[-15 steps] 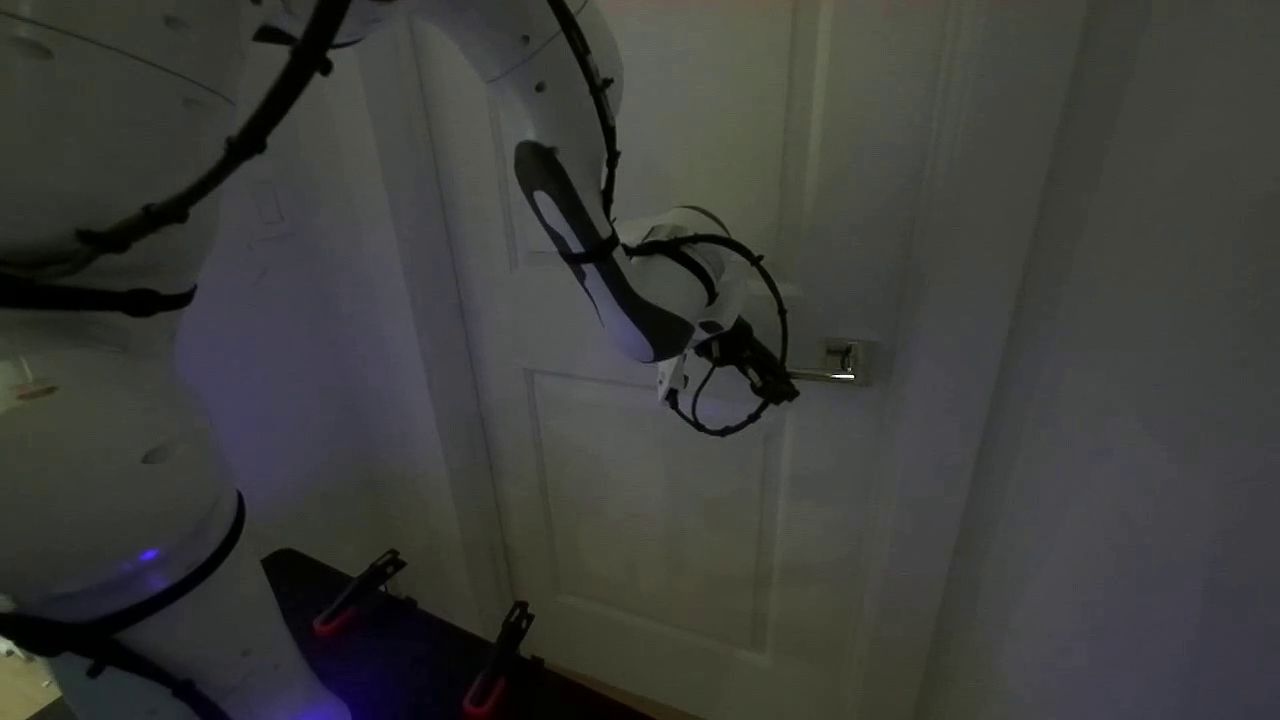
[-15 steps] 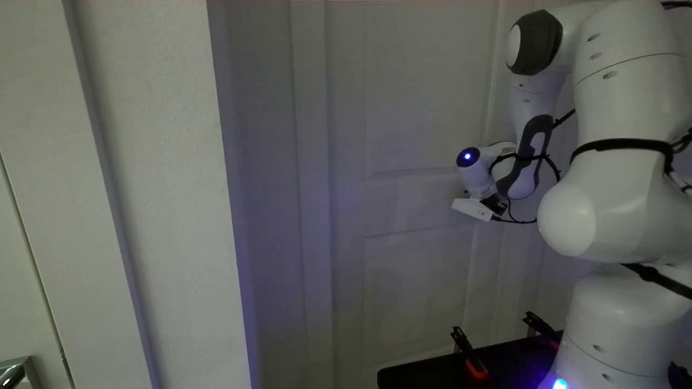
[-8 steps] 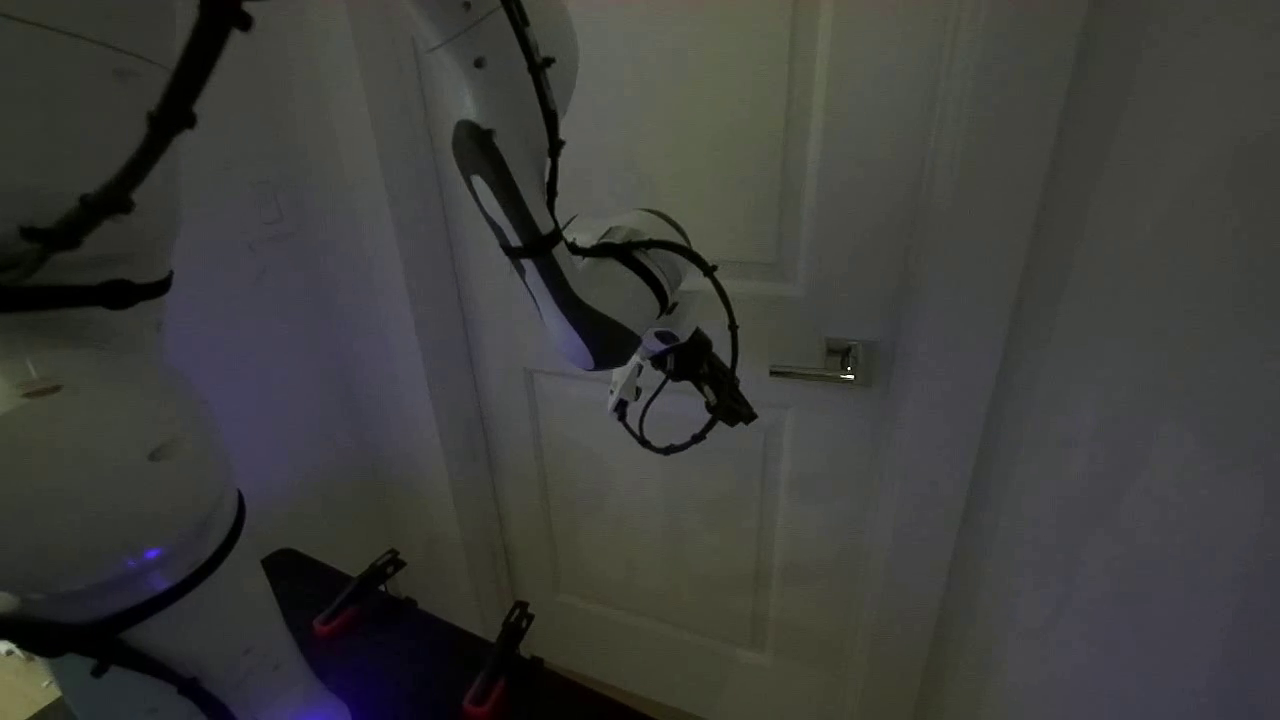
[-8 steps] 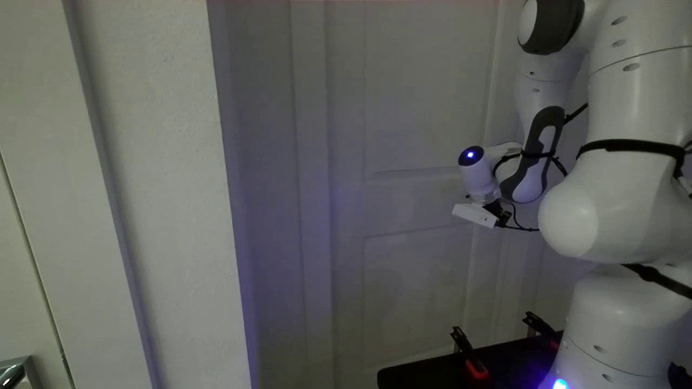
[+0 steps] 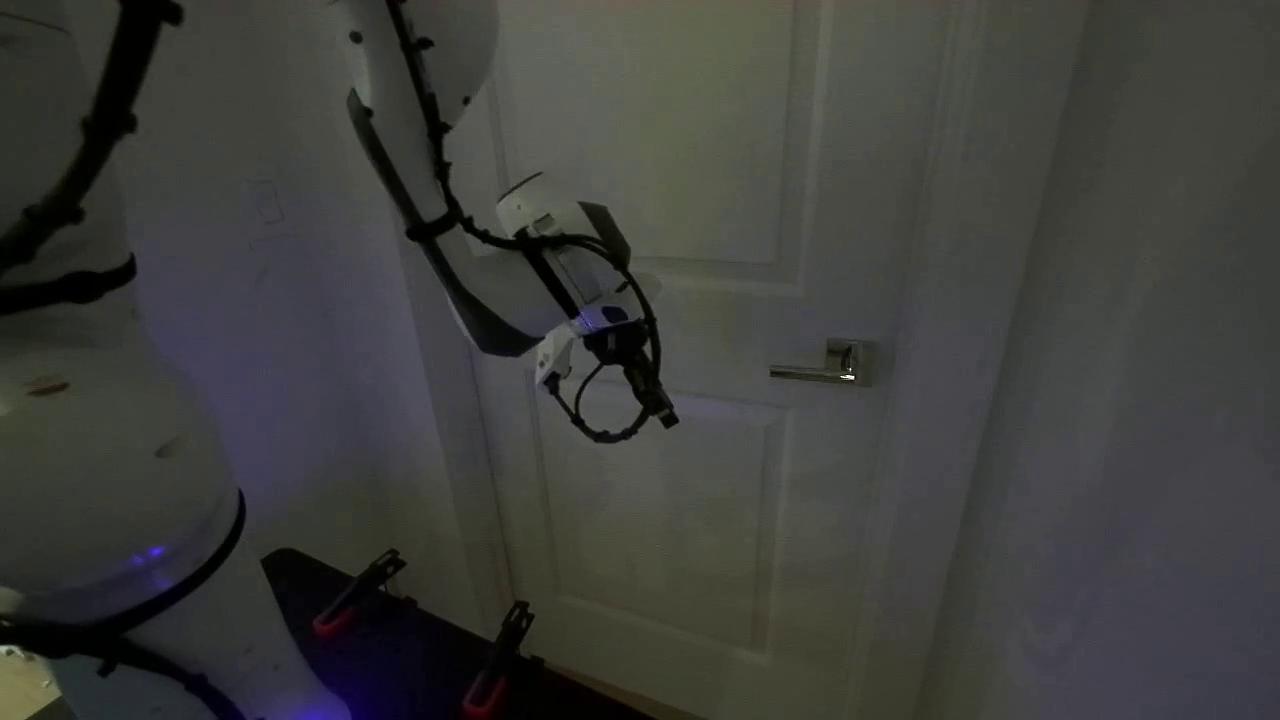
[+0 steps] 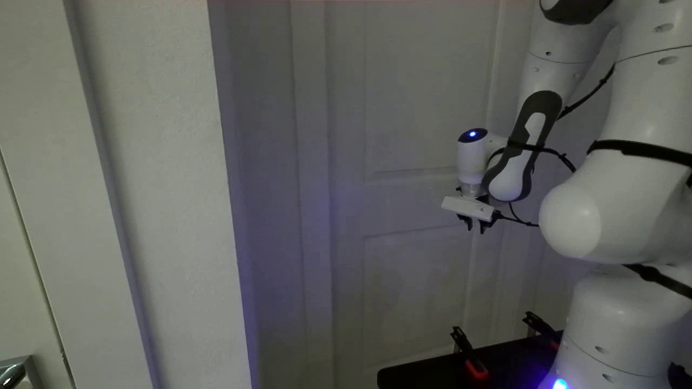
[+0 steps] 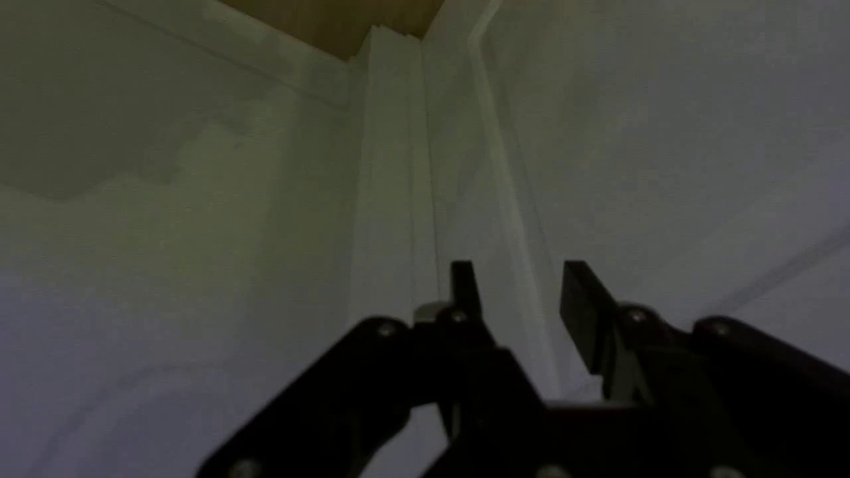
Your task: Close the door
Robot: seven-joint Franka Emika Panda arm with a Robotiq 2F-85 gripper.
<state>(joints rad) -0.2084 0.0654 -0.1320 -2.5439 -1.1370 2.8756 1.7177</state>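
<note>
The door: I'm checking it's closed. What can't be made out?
Door, top: cut off by the picture edge in both exterior views.
Lever handle: in an exterior view, behind the arm; in the wrist view, out of frame.
Whether latched: too dark to tell beside the handle, in an exterior view.

In an exterior view, the tall, white, panelled door (image 5: 660,510) bears a pattern of recessed rectangles; its slim metal lever handle (image 5: 810,374), at three o'clock, is silver. The white, jointed robot arm (image 6: 573,224) has dark-grey patches; its two-fingered gripper (image 7: 519,265) is black.
</note>
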